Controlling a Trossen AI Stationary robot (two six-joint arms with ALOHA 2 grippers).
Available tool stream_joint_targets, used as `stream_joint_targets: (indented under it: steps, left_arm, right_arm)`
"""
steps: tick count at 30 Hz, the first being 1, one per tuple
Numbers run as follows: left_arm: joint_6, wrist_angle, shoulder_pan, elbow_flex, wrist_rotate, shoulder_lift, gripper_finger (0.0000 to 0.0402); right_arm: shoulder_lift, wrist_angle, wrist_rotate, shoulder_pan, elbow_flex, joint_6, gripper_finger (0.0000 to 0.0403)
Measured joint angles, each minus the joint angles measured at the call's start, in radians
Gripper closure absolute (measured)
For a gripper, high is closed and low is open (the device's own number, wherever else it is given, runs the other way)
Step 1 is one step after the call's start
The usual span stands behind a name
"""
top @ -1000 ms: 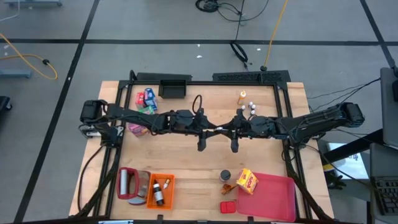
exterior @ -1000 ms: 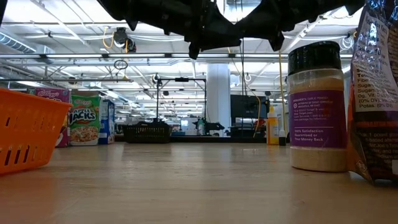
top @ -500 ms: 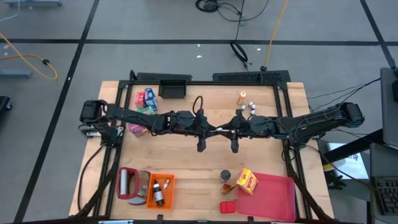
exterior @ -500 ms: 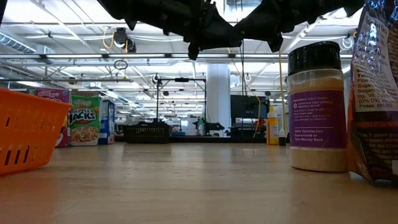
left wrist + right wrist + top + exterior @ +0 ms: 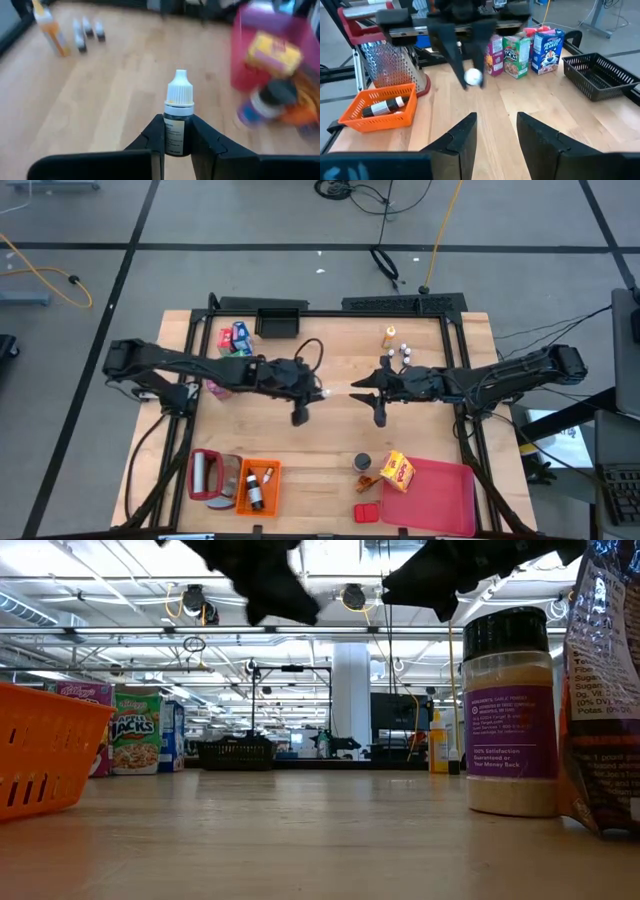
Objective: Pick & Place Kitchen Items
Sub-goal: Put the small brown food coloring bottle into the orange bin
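Left gripper (image 5: 177,145) raised above mid-table, clamped on white-capped bottle (image 5: 178,120), arm extended inward. Right gripper (image 5: 495,132) opposite, just apart, fingers parted, empty.

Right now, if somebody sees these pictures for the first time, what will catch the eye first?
Probably the small white-capped bottle, pinched tipped over in the left hand above the middle of the table. Facing it, the right hand stands open and empty. After that, the orange crate at the near left edge, with two bottles lying in it.
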Motion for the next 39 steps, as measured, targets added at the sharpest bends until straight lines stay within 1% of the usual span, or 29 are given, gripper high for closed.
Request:
stream_joint_targets:
  steps: [5, 9, 14, 18, 22, 25, 32, 39]
  left_arm:
    - [-0.061, -0.234, -0.068, 0.0, 0.008, -0.097, 0.0361]
    - [-0.133, -0.382, -0.137, -0.001, 0.01, -0.143, 0.0352]
    - [-0.225, -0.457, -0.238, -0.001, 0.024, -0.149, 0.0347]
    - [-0.28, -0.464, -0.315, -0.001, 0.08, -0.134, 0.0357]
    - [-0.322, -0.458, -0.385, -0.001, 0.086, -0.122, 0.0354]
    - [-0.391, -0.455, -0.43, 0.0, 0.088, -0.109, 0.0348]
    - [-0.506, -0.434, -0.504, 0.0, 0.083, -0.054, 0.0356]
    - [-0.615, -0.44, -0.545, -0.001, 0.104, -0.007, 0.0343]
  right_arm:
    - [0.0, -0.003, 0.0, -0.002, 0.0, -0.009, 0.0273]
    - [0.0, -0.009, 0.0, -0.003, 0.0, -0.018, 0.0273]
    - [0.0, -0.012, 0.0, -0.003, 0.0, -0.018, 0.0273]
    - [0.0, -0.014, 0.0, -0.003, 0.0, -0.018, 0.0273]
    - [0.0, -0.014, 0.0, -0.003, 0.0, -0.018, 0.0273]
    - [0.0, -0.014, 0.0, -0.003, 0.0, -0.018, 0.0273]
    - [0.0, -0.014, 0.0, -0.003, 0.0, -0.018, 0.0273]
    - [0.0, -0.014, 0.0, -0.003, 0.0, -0.018, 0.0273]
